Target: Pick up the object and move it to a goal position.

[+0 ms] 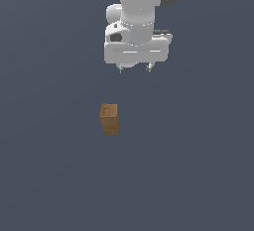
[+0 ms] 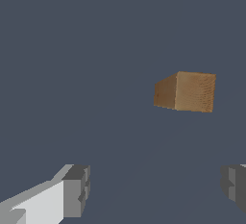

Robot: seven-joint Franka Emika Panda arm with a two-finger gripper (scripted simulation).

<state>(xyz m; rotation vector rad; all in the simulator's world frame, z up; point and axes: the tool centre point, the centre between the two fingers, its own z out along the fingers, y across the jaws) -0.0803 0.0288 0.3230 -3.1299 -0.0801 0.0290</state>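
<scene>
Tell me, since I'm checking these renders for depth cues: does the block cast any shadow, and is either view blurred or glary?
Exterior view: flat, even light, and the wooden block casts no visible shadow on the dark grey ground; edges are slightly soft, with no glare. Wrist view: the block has one darker face, again no shadow; the open gripper fingertips look sharp, without glare.

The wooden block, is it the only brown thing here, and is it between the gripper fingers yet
Yes, the wooden block is the only brown, wood-grained thing; all else is grey floor or white arm. It lies apart from the open gripper, not between its fingers.
</scene>
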